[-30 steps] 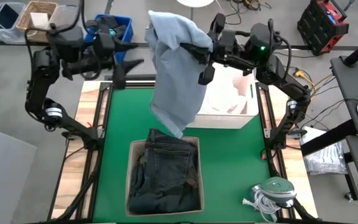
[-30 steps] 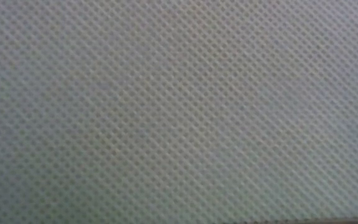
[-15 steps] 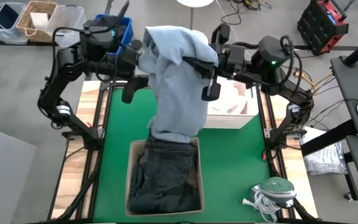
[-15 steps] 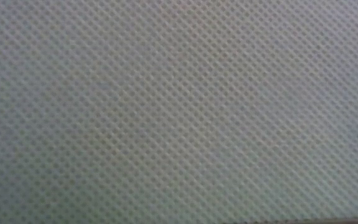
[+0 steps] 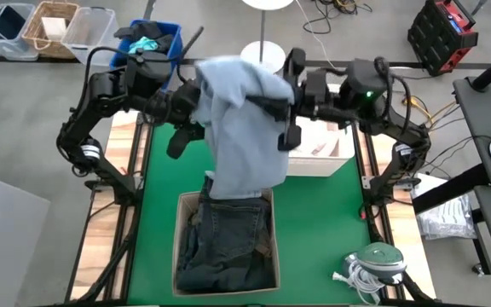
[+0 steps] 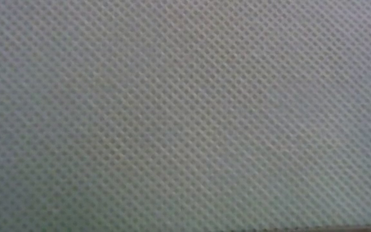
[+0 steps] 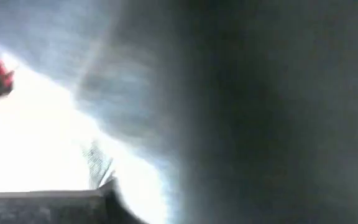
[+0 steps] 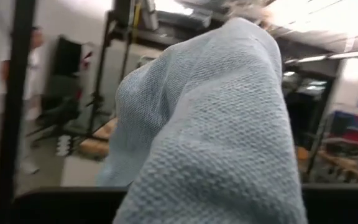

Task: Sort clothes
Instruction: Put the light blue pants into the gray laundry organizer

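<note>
In the high view we see the light blue shirt (image 5: 244, 128) hanging in the upper middle of the frame, draped between both arms, its lower hem reaching down to the cardboard box (image 5: 180, 223) at lower centre. That box holds the dark denim jeans (image 5: 228, 243), folded and filling it. The left pincer (image 5: 196, 102) meets the shirt's left edge from the upper left, and the right pincer (image 5: 267, 101) comes in from the upper right, closed on the fabric; we cannot tell how the fingers of the left one stand. A white bin (image 5: 326, 153) with pale pieces sits right of the shirt on the green counter (image 5: 322, 222). A small blue bin (image 5: 152, 38) stands at the upper left. The right wrist view has knit blue cloth (image 8: 216, 124) in the middle.
</note>
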